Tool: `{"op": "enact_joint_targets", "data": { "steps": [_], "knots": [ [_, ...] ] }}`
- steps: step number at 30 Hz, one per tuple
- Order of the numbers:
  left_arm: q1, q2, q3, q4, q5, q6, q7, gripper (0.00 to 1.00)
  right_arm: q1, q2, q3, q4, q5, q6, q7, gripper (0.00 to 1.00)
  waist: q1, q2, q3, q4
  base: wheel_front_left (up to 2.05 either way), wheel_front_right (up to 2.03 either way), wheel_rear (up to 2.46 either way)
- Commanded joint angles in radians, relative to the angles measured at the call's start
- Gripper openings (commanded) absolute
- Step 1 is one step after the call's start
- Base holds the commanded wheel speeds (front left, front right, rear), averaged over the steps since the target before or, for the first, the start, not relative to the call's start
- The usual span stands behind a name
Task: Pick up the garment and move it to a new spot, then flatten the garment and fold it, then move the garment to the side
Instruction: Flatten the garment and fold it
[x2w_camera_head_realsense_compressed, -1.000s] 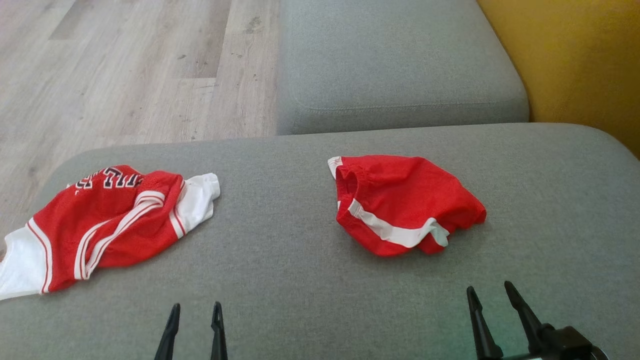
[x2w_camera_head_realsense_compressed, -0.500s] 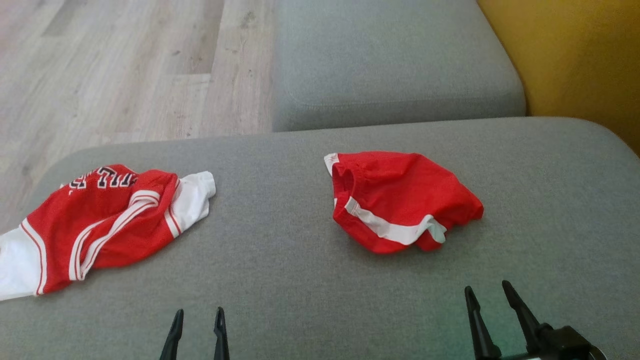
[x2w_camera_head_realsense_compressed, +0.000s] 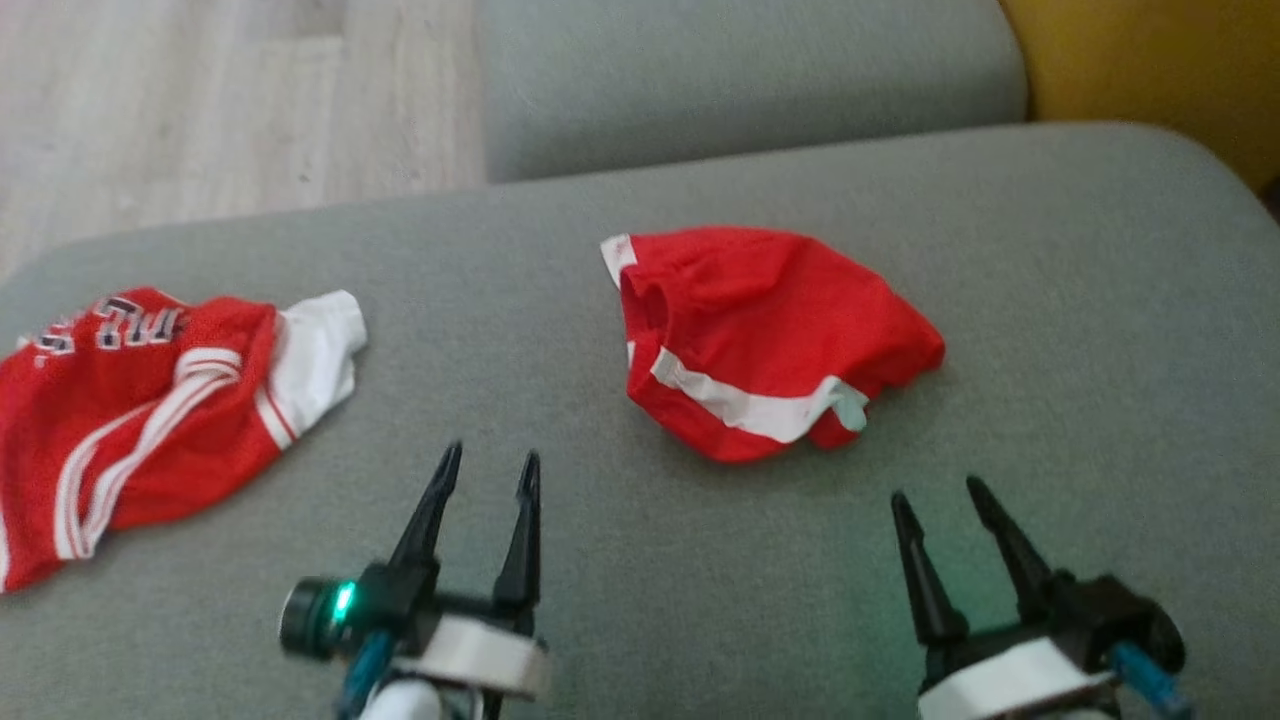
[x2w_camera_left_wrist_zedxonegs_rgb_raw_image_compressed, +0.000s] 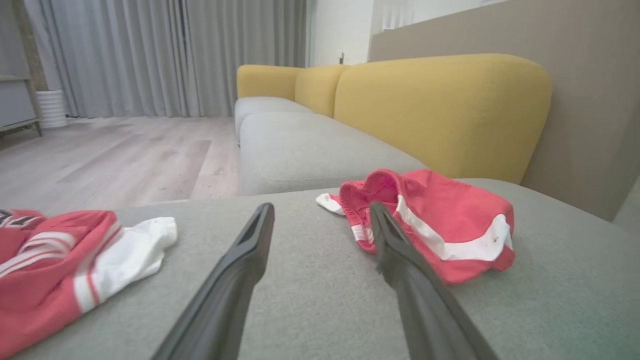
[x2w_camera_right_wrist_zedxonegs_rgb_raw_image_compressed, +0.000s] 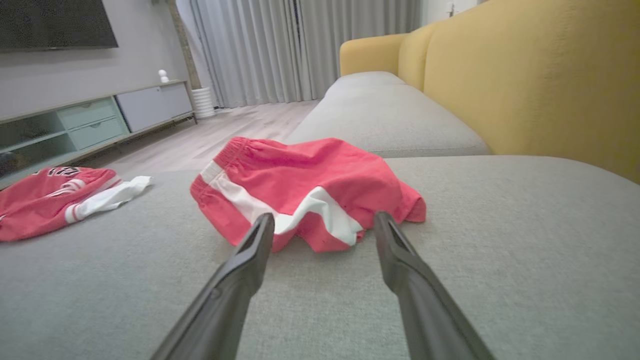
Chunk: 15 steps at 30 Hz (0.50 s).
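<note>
Garments (x2w_camera_head_realsense_compressed: 770, 340) (x2w_camera_head_realsense_compressed: 140, 400), two red, lie before two gaping hands (x2w_camera_head_realsense_compressed: 492, 452) (x2w_camera_head_realsense_compressed: 933, 489).

Soft red cloth shorts (x2w_camera_head_realsense_compressed: 765, 340) lie on a matt, coarse-woven grey cushion (x2w_camera_head_realsense_compressed: 1050, 300).

Wide-spread left hand (x2w_camera_left_wrist_zedxonegs_rgb_raw_image_compressed: 320, 209) low over grey cushion (x2w_camera_left_wrist_zedxonegs_rgb_raw_image_compressed: 310, 300), crumpled red shorts (x2w_camera_left_wrist_zedxonegs_rgb_raw_image_compressed: 450, 220) just beyond, red-and-white jersey (x2w_camera_left_wrist_zedxonegs_rgb_raw_image_compressed: 60, 270) aside.

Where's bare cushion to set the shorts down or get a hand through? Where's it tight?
Free: the grey cushion between the jersey and the red shorts; the wide patch right of the shorts, toward the yellow backrest; the near band around the left gripper and right gripper. Crowded: the left edge, covered by the jersey.
</note>
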Motion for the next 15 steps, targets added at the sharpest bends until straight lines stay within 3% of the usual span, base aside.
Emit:
{"op": "enact_joint_targets", "data": {
  "steps": [1,15],
  "knots": [
    [-0.070,-0.005,0.020,-0.017,-0.003,-0.005,-0.010,1.00,-0.062,-0.017,0.022,-0.034,0.011,-0.001,-0.011,1.00,-0.0002,0.0000,0.048,-0.028,0.00,0.00,0.00],
    [-0.466,-0.005,-0.096,0.276,0.027,-0.113,0.000,1.00,-0.226,-0.080,0.078,-0.084,0.074,-0.001,-0.011,1.00,-0.0002,0.0000,0.289,-0.079,0.00,0.00,0.00]
  ]
}}
